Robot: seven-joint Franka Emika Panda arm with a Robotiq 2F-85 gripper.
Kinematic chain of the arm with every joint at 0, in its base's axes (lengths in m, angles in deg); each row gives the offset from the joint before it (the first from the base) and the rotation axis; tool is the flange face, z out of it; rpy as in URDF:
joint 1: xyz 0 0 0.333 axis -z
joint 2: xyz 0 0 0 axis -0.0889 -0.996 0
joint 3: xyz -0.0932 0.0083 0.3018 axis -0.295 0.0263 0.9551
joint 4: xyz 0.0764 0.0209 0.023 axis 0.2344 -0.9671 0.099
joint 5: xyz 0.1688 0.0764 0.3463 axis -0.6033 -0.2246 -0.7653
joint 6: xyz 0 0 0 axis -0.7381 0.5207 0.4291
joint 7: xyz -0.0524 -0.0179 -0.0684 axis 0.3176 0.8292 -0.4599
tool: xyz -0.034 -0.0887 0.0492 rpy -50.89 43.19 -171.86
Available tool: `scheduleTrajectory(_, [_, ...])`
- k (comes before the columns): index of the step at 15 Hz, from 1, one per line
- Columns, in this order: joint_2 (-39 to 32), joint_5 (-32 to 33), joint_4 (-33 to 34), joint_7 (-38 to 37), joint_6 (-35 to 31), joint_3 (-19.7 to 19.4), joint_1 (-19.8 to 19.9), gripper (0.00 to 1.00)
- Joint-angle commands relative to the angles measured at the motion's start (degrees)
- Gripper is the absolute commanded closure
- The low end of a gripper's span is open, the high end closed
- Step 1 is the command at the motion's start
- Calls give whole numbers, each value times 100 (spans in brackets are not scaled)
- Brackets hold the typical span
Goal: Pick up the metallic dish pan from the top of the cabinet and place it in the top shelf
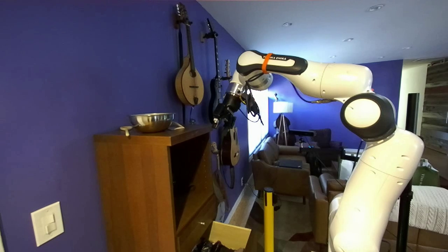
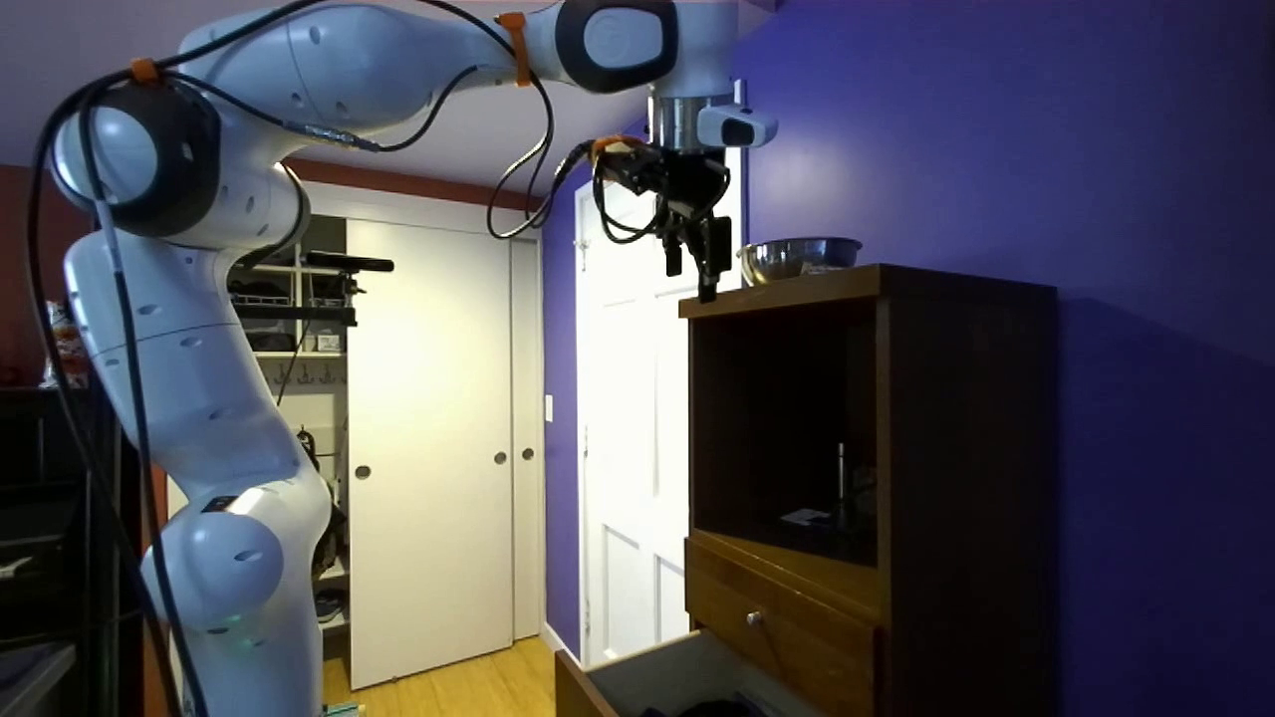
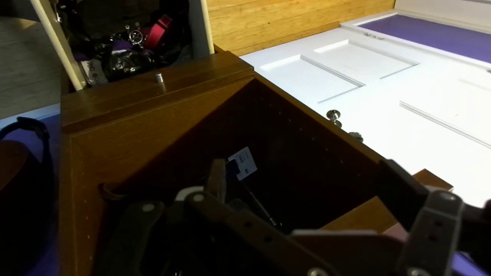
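Note:
The metallic dish pan (image 1: 152, 124) sits upright on top of the brown wooden cabinet (image 1: 136, 189). It also shows in an exterior view (image 2: 805, 259) near the cabinet top's front edge, and is out of view in the wrist view. The top shelf (image 2: 767, 408) is the dark open compartment under the cabinet top; the wrist view looks into it (image 3: 299, 153). My gripper (image 1: 222, 122) is open and empty, in front of the cabinet at about the height of its top, apart from the pan. Its spread fingers show in the wrist view (image 3: 307, 178) and in an exterior view (image 2: 692, 274).
A white handle-like object (image 1: 126, 130) lies beside the pan. A card (image 3: 244, 164) and a thin rod (image 3: 262, 205) lie inside the top shelf. A filled drawer (image 2: 687, 662) stands open below. Stringed instruments (image 1: 190, 84) hang on the wall. A white door (image 2: 637, 398) stands beside the cabinet.

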Motion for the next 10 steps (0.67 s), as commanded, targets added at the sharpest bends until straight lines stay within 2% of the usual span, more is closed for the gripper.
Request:
scheduleTrajectory(1, [-443, -214, 768, -673, 690, 58, 35, 0])
scheduleTrajectory(6, [-998, -556, 1920, -2081, 2156, 88, 140, 0])
scheduleTrajectory(10, [-1435, -763, 2781, -3647, 2001, 241, 254, 0])
